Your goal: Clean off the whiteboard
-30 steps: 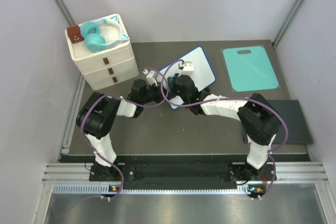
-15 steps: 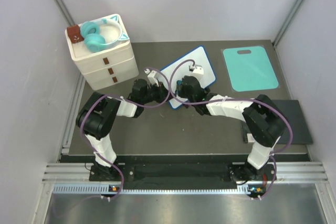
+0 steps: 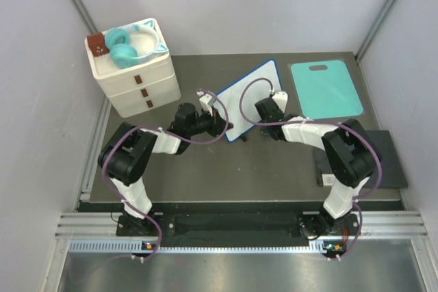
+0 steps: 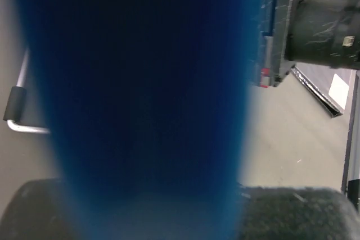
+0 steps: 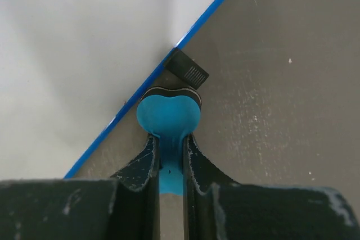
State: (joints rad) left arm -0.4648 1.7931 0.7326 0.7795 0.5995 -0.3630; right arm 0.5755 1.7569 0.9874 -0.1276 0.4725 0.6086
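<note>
The whiteboard lies tilted at the table's middle, white with a thin blue rim and no marks showing. My left gripper is shut on its near left corner. In the left wrist view the blurred blue rim fills the gap between the jaws of that gripper. My right gripper is at the board's near right edge, shut on a small blue eraser. The eraser's tip sits on the table against the rim, beside a black foot of the whiteboard.
A white drawer unit with teal headphones on top stands at the back left. A teal mat lies at the back right. A black pad lies on the right. The right arm's wrist is across the board from the left gripper.
My right gripper has slid right across the board, from its middle to off its near right edge. The board has turned a little in the left gripper's hold.
</note>
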